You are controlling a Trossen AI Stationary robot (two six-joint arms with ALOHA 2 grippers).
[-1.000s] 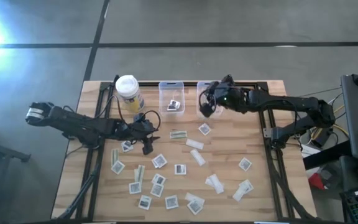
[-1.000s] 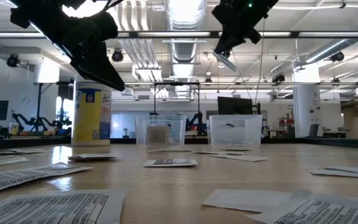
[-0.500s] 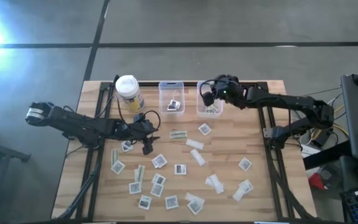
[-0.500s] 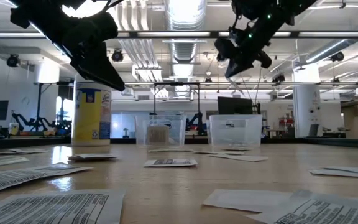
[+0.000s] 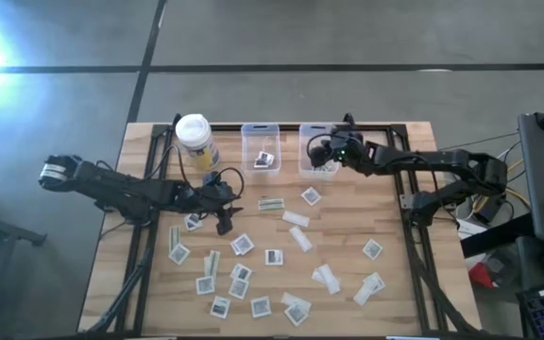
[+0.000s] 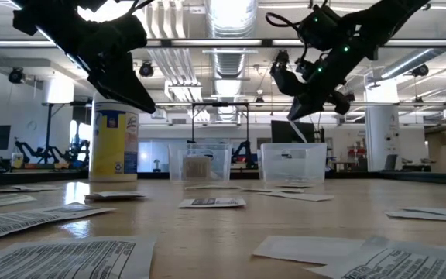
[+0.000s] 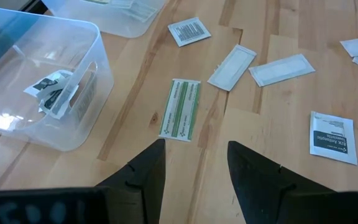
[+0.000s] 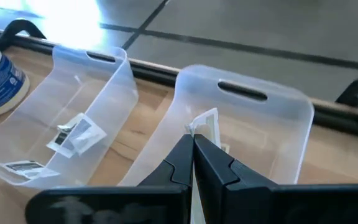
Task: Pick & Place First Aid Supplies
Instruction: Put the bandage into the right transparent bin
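Honestly, my worry starts on the left: my left gripper (image 5: 225,223) hangs over the middle-left of the desk (image 5: 385,203) with its fingers (image 7: 143,180) spread and nothing between them, hovering over scattered packets (image 5: 241,245). In the left wrist view a green-striped strip packet (image 7: 181,116) lies flat on the wood just ahead of the fingertips, beside the left clear bin (image 5: 261,144), which already holds a couple of dark-printed packets (image 7: 50,92). If I descend there, I judge the flat strip could slide under a finger instead of lifting — it sits tight against the desk and offers no edge. The yellow container with a white lid (image 5: 195,138) stands near that bin, though I see no clash coming.

On the right, my right gripper (image 5: 321,149) is above the right clear bin (image 8: 272,106), fingers pinched together on a thin white packet (image 8: 207,124) whose edge stands up beyond the tips. The risk here is the release — a light packet may cling to a finger, or flutter onto the rim rather than inside if I let go this high. I would also mind the bin wall, since a nudge could shift it. Plenty of packets lie across the near half of the desk, so much of the job remains, I reckon.
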